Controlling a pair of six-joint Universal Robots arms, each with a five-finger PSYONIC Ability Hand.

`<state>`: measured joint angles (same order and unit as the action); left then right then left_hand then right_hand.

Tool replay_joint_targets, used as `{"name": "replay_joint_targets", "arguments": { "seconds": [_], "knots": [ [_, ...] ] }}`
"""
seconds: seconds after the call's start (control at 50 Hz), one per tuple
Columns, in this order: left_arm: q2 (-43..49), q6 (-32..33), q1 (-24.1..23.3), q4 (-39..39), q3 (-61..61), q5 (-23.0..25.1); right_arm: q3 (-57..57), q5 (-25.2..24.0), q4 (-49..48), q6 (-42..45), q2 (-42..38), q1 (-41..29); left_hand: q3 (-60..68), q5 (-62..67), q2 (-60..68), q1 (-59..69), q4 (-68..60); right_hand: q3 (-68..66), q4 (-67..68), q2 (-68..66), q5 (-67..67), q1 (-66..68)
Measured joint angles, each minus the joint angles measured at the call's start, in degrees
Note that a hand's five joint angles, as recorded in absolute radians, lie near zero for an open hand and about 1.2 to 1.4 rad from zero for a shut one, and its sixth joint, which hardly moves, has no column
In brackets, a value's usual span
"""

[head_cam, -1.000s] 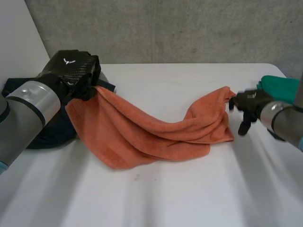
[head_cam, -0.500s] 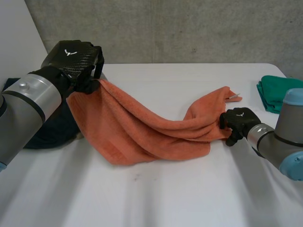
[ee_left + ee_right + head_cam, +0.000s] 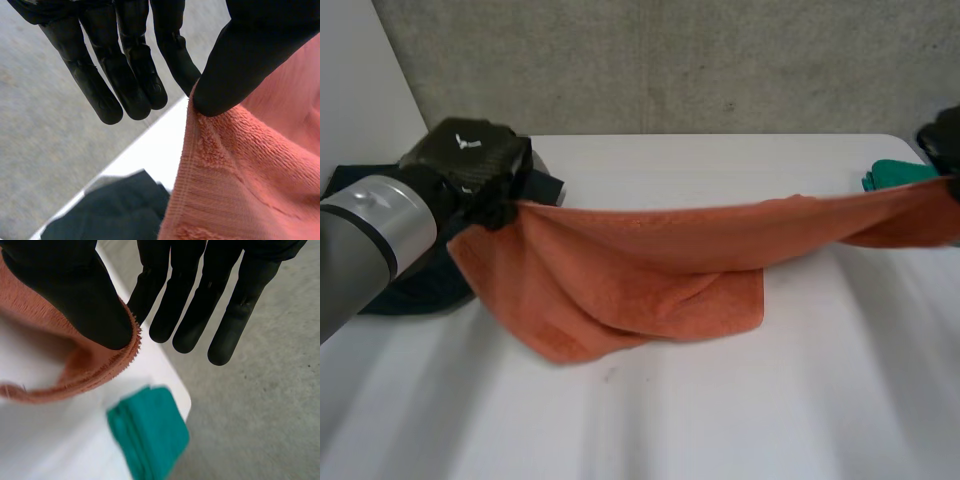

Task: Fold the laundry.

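An orange towel (image 3: pixel 650 270) stretches across the white table (image 3: pixel 720 420), its upper edge pulled taut between my two hands and its lower part sagging onto the table. My left hand (image 3: pixel 470 165) holds the towel's left corner off the table; in the left wrist view the thumb (image 3: pixel 240 55) pinches the orange towel (image 3: pixel 240 170) against a finger. My right hand (image 3: pixel 942 140) holds the right corner at the table's far right; in the right wrist view the thumb (image 3: pixel 75 295) pinches the orange towel's edge (image 3: pixel 85 370) against a finger.
A folded green cloth (image 3: pixel 900 172) lies at the table's far right, below my right hand (image 3: pixel 150 435). A dark garment (image 3: pixel 410 285) lies heaped at the table's left edge, under my left arm (image 3: pixel 115 210). A grey wall stands behind the table.
My right hand closed on the towel's right corner and pulled it up and to the right, stretching the towel's upper edge straight. My left hand kept its grip and stayed at about the same height.
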<state>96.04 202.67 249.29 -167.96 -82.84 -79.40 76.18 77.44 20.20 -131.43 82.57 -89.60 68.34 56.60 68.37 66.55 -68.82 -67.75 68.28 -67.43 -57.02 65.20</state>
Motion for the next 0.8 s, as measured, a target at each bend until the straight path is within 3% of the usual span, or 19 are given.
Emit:
{"name": "replay_joint_targets", "arguments": {
  "seconds": [0.1, 0.24, 0.38, 0.48, 0.56, 0.64, 0.8],
  "knots": [
    [4.8, 6.0, 0.1, 5.0, 2.4, 0.5, -2.8, -1.1, 12.5, 9.1, 1.6, 0.7, 0.0, 0.0, 0.0, 0.0, 0.0, 0.0, 0.0, 0.0, 0.0, 0.0],
    [14.7, 9.0, -0.1, 5.7, 10.6, 0.5, -6.8, 0.6, 11.1, 10.4, -6.7, -1.2, 0.0, 0.0, 0.0, 0.0, 0.0, 0.0, 0.0, 0.0, 0.0, 0.0],
    [21.2, 11.8, 0.1, -4.1, 24.8, 0.4, -20.4, 5.6, 0.4, 6.9, -19.1, -4.1, 0.0, 0.0, 0.1, 0.0, 0.0, 0.0, 0.0, 0.0, 0.0, 0.0],
    [22.0, 10.7, 0.1, -18.1, 36.3, -0.8, -35.2, 8.3, -14.1, -2.8, -25.2, -5.6, 0.0, 0.0, 0.2, 0.0, 0.0, -0.1, 0.0, 0.0, 0.0, 0.0],
    [21.4, 6.4, -0.2, -25.2, 42.4, -2.4, -40.1, 9.2, -26.9, -11.9, -25.5, -5.7, 0.0, 0.0, 0.2, 0.0, 0.0, -0.2, 0.0, 0.0, -0.1, 0.0],
    [20.8, 1.2, -0.6, -25.8, 45.3, -3.7, -38.7, 9.3, -39.0, -18.8, -22.7, -5.5, 0.0, 0.6, 0.2, 0.0, 0.0, -0.2, 0.0, 0.0, -1.2, 0.0],
    [20.1, -2.6, 0.9, -19.3, 40.1, -6.3, -25.9, 6.9, -44.7, -21.0, -15.6, -4.9, 0.0, 0.7, 0.2, 0.0, 0.0, -0.2, 0.0, 0.0, -1.3, 0.0]
  ]
}}
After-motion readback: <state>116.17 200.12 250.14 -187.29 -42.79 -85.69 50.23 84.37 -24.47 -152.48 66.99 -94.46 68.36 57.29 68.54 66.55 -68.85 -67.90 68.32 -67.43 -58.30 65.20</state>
